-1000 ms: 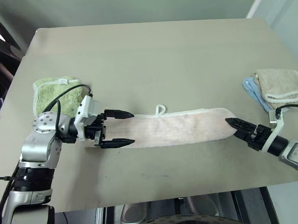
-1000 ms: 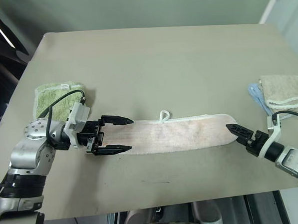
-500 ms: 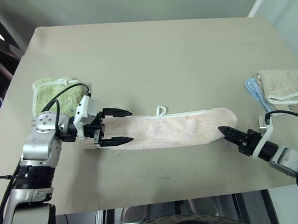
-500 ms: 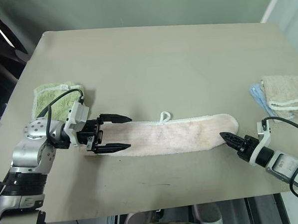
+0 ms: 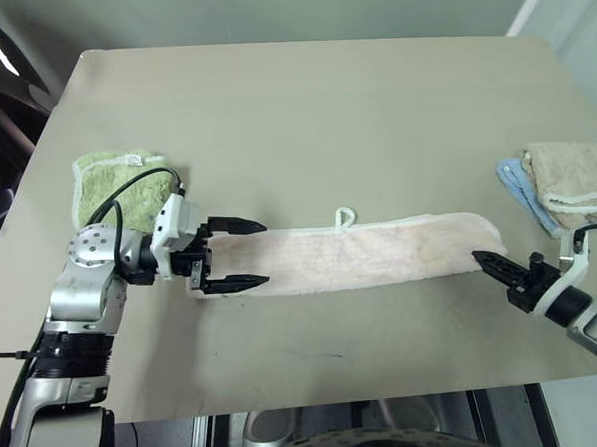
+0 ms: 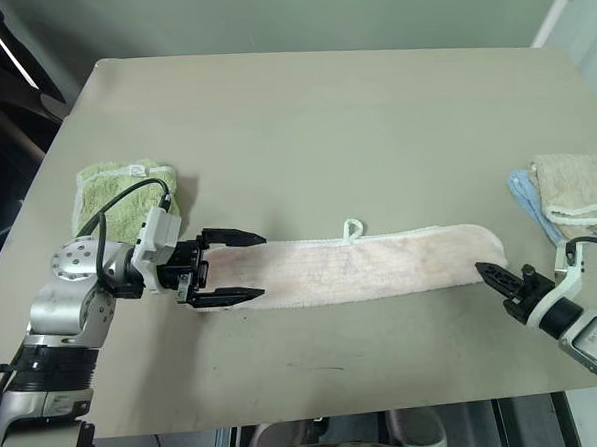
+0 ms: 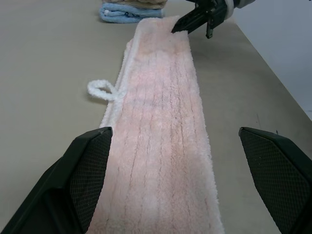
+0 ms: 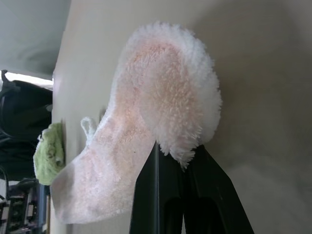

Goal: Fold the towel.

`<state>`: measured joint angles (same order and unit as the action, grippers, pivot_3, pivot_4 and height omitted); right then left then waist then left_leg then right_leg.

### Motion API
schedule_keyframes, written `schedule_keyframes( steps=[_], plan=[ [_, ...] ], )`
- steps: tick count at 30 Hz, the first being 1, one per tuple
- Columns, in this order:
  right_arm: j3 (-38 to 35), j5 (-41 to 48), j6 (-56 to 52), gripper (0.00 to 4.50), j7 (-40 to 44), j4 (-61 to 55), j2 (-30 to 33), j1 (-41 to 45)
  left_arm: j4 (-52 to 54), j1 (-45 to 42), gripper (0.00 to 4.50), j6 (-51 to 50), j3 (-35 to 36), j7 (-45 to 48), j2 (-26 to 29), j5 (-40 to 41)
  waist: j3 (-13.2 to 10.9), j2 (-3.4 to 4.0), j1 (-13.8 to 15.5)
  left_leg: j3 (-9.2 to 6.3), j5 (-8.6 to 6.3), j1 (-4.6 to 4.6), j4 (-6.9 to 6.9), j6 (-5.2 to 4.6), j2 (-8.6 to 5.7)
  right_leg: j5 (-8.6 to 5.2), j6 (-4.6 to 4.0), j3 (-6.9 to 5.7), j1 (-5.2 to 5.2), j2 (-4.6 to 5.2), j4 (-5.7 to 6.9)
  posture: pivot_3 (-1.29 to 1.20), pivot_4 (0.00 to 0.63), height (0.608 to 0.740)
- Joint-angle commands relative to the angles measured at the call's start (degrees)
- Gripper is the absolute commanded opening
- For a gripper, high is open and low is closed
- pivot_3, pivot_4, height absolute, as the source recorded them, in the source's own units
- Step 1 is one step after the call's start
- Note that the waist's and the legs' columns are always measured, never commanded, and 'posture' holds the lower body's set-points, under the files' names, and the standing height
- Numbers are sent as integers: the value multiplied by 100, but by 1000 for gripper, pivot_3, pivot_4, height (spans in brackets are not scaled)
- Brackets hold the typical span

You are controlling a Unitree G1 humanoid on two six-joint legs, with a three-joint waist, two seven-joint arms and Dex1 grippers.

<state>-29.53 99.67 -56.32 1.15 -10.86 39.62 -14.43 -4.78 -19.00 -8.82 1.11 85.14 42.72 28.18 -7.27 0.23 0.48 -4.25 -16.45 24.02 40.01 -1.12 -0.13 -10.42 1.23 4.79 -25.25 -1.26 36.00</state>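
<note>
The towel (image 5: 360,252) is a long pale pink strip with a small white loop (image 5: 345,217), lying flat across the table (image 5: 303,113). My left gripper (image 5: 263,252) is open, with one finger on each side of the towel's left end. In the left wrist view its fingers (image 7: 87,170) flank the towel (image 7: 161,122), and my right gripper (image 7: 178,27) is at the far end. That right gripper (image 5: 484,261) is shut on the towel's right end. In the right wrist view the fluffy edge (image 8: 161,97) is pinched between its fingers (image 8: 151,195).
A green towel (image 5: 111,183) lies near the table's left edge, behind my left arm. A beige cloth (image 5: 576,174) sits on a blue cloth (image 5: 517,187) at the right edge, just beyond my right gripper.
My right gripper moved in to the towel's right end, shut on it and drew back to the right, shifting that end with it. The left gripper stayed open and in place.
</note>
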Motion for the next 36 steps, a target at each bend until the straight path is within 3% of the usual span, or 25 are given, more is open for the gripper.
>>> schedule_keyframes(
  steps=[1, 9, 17, 29, 36],
  plan=[
    [-466, -134, 172, 35, 222, -406, 24, -326, -56, -133, 4500, 161, -15, 129, -31, -17, 0, 0, 4, 0, 0, 0, 0, 0, 0, -1, -1, 0, 0, 0, 0, 0, 150, 733],
    [-983, -788, 624, 35, 790, -1139, -23, -815, -270, -362, 4500, 188, -139, 197, -224, -34, 0, 2, 8, 2, -2, 1, 5, -4, -3, -5, -11, 1, 0, 5, 1, 0, 150, 733],
    [-833, -1629, 510, 35, 1716, -2517, 938, -932, -393, -557, 4500, 153, -184, 231, -302, -49, 1, 3, -4, 3, -1, 1, 5, -3, -4, -6, -11, 0, 2, 5, 1, 0, 150, 733],
    [105, -2793, 589, 35, 2070, -3250, 1451, -367, -325, -427, 4500, 215, -212, 236, -300, -129, 1, 3, 1, 4, -1, -1, 7, -4, -3, 7, 21, -1, 4, 5, -1, 0, 150, 733],
    [1541, -3466, 474, 35, 2010, -3261, 1334, 606, -307, -437, 4500, 245, -244, 215, -345, -171, 1, 3, -1, 4, 7, -4, 8, -5, -3, 23, 40, -2, 4, 5, 3, 0, 150, 733]
  ],
)
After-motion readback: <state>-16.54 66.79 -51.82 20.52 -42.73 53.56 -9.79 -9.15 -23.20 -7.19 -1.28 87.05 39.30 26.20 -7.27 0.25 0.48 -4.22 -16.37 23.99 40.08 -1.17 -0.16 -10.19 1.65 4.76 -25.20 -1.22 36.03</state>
